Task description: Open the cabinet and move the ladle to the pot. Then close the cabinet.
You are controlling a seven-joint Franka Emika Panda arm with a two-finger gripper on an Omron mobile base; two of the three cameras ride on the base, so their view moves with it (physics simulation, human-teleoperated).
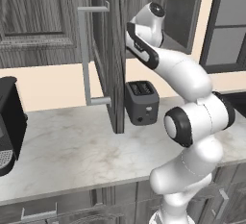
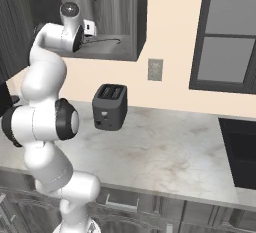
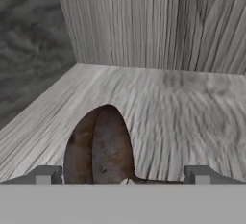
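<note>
Two fingertips point(image 3: 48, 175) spread as wide as they go, nothing pinched between them. Gripper point(image 3: 123, 177) hanging just over the one ladle point(image 3: 98, 146), brown bowl lying on the cabinet shelf between the tips, slightly left of centre. Thin dark handle trailing right along the shelf in the right base view. One cabinet point(image 2: 107, 22), door point(image 1: 110, 55) swung open towards the room, one long grey bar handle point(image 1: 86, 55) on it. Arm reaching up into the opening. One dark toaster point(image 1: 142, 102), two slots, below on the marble counter point(image 1: 62, 146). One window point(image 2: 227, 32) off to the right.
</note>
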